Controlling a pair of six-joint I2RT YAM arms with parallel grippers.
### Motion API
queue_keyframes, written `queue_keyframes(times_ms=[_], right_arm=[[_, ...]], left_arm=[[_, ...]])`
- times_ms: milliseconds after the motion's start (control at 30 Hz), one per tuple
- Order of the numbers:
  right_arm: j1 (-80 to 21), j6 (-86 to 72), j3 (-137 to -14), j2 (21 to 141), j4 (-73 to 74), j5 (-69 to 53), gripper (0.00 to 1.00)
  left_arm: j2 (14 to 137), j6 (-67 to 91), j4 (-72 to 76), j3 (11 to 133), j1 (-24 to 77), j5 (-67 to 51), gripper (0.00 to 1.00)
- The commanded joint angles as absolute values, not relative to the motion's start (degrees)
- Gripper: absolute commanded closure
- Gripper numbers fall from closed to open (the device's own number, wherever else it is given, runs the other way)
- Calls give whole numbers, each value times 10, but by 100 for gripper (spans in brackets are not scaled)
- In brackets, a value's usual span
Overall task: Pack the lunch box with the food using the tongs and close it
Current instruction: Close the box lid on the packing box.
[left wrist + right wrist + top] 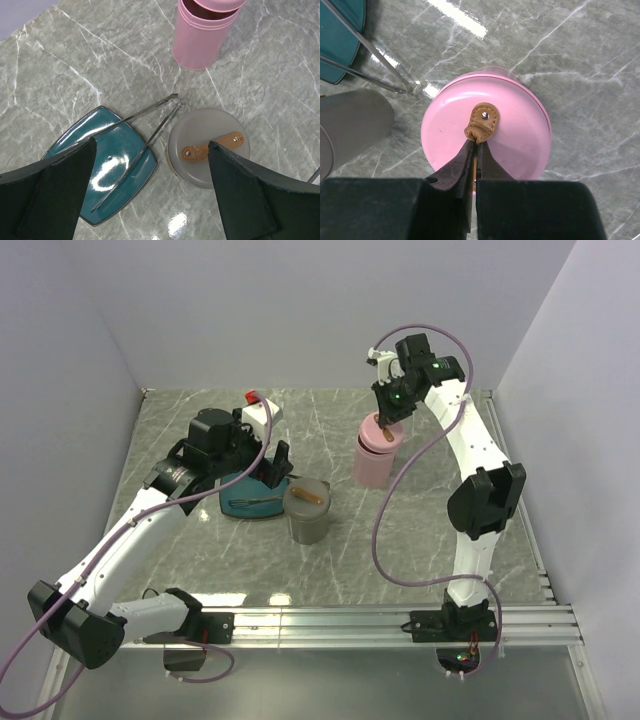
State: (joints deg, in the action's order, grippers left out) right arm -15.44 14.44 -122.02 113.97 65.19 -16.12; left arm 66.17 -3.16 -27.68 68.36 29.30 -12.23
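Note:
The pink lunch box [372, 465] stands at the back of the table. Its pink lid [515, 130] hangs just over the open mouth, slightly off-centre. My right gripper [476, 145] is shut on the lid's tan leather strap [481, 122]. The silver tongs [150, 135] lie across the teal plate [120, 150], with their joined end off the plate's edge. Above the plate and tongs, my left gripper [151, 145] is open and holds nothing. No food shows in any view.
A grey round container [308, 515] with a tan-strapped lid [200, 125] stands between the plate and the pink box. A white and red block is part of my left arm's wrist. A metal rail [400, 620] runs along the near edge.

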Motion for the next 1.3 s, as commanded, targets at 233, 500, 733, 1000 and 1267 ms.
queue_keyframes(times_ms=[233,500,733,1000,1267], right_arm=[[-150,152,-1230,1107,665,-176,100],[-150,150,-1236,1134,669,-176,100],[-156,145,-1248,1156,665,-182,100],[-160,142,-1259,1171,663,-188,100],[-163,138,-1266,1185,662,-191,100]], left_arm=[[651,-16,-260,684,287,-142,1],[650,-12,-262,682,284,-145,1],[650,-13,-259,681,283,-148,1],[652,-14,-258,681,282,-150,1],[650,-6,-253,672,282,-156,1]])
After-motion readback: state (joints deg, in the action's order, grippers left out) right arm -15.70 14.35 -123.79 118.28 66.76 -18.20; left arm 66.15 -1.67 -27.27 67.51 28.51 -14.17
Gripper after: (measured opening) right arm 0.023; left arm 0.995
